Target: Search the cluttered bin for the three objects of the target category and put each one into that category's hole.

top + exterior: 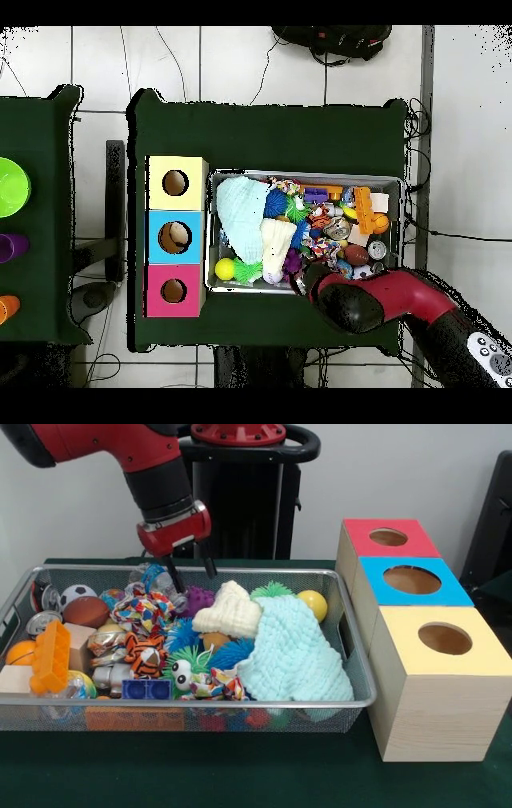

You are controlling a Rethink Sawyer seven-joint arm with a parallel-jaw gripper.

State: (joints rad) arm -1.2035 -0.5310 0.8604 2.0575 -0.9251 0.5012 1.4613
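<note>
The wire-mesh bin [200, 703] is full of mixed toys, cloths and cans; it also shows in the overhead view [401, 215]. My gripper [196, 581] hangs open and empty over the bin's back edge, left of centre, its black fingers [175, 578] spread. Just beside its left finger lies a clear crinkled bottle [150, 576] with a blue label, partly buried. I cannot make out any other bottles in the clutter. The blue-topped box's hole [412, 579] is in the middle box right of the bin, also seen in the overhead view [174, 237]. In the overhead view the arm [345, 298] hides the gripper.
A red-topped box [364, 544] and a yellow-topped box [480, 656] flank the blue one. A mint knitted cloth [292, 652] and a cream cloth [230, 613] cover the bin's right half. Metal cans [40, 622], balls and an orange toy [50, 656] fill the left.
</note>
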